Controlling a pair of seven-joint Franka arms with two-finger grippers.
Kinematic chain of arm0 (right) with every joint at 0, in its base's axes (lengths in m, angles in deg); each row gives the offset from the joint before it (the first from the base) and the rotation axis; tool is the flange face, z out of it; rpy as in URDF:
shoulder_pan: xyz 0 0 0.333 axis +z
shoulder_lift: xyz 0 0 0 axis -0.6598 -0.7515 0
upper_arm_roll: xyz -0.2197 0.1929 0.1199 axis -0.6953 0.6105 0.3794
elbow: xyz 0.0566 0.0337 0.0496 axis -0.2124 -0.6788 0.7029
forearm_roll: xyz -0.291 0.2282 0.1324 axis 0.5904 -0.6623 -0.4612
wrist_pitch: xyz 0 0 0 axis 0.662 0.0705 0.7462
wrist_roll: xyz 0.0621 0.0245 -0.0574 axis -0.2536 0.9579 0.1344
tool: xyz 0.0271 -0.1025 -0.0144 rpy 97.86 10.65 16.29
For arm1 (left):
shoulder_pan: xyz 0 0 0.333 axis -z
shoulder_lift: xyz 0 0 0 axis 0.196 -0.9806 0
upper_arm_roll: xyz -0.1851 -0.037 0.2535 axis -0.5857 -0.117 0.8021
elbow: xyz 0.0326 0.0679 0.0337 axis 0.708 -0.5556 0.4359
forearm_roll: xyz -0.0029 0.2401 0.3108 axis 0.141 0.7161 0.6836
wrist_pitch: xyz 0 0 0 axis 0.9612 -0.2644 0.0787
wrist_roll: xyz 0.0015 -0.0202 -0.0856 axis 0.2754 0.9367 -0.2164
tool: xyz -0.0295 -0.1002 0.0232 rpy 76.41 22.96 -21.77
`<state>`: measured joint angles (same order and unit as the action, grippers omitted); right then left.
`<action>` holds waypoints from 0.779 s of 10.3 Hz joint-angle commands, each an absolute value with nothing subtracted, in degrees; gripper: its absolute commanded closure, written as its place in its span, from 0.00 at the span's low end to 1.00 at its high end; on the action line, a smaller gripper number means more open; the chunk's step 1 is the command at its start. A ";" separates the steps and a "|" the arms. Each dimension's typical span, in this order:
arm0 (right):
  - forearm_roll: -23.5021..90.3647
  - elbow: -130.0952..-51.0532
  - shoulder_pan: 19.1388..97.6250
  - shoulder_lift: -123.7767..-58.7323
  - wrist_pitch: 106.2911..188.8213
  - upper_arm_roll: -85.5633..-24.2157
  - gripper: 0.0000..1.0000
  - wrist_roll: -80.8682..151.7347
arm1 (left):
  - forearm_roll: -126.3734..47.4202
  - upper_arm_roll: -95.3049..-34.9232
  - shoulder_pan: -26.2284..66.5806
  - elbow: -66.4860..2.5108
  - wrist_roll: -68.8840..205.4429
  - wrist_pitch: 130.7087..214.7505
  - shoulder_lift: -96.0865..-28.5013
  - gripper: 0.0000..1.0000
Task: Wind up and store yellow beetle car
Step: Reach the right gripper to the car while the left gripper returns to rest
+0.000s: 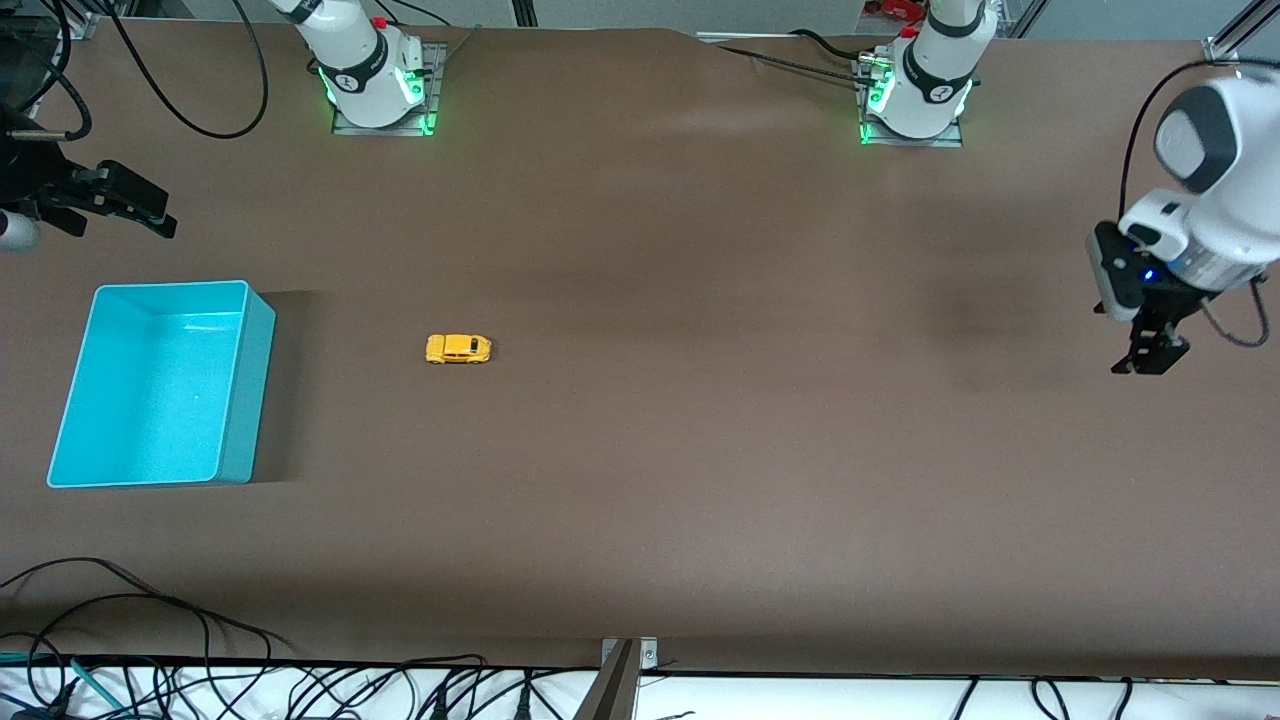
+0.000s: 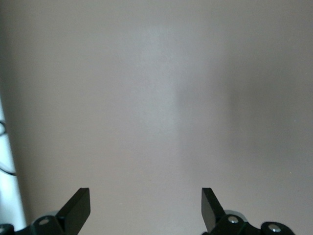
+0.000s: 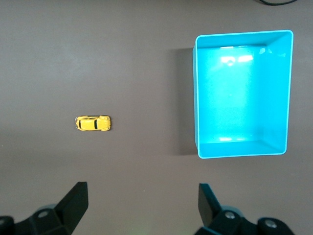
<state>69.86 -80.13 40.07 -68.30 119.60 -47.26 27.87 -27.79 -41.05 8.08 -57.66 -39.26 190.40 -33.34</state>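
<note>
While the yellow beetle car (image 1: pixel 458 348) sits on the brown table (image 1: pixel 700 450) beside the turquoise bin (image 1: pixel 240 400), toward the right arm's end, its long axis runs along the table toward the bin. My right gripper (image 3: pixel 142 205) hangs spread and empty above the bin end, clearly closer. My left gripper (image 2: pixel 145 208) waits spread over the left arm's end, well apart.

High front camera and downward right wrist camera share the turquoise bin (image 1: pixel 160 385).
</note>
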 commanded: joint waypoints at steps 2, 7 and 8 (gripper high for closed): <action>64.14 -79.53 39.97 -71.46 119.21 -47.33 0.00 20.94 | -34.40 -40.82 8.93 -55.17 -35.41 181.46 -27.01 0.00; 63.78 -79.53 43.83 -83.42 125.08 -47.33 0.00 -7.27 | -32.44 -40.46 8.93 -37.16 -8.30 153.79 -26.57 0.00; 63.43 -79.88 44.53 -84.74 125.62 -47.33 0.00 -11.22 | -31.29 -41.33 9.02 -34.43 1.00 149.04 -25.96 0.00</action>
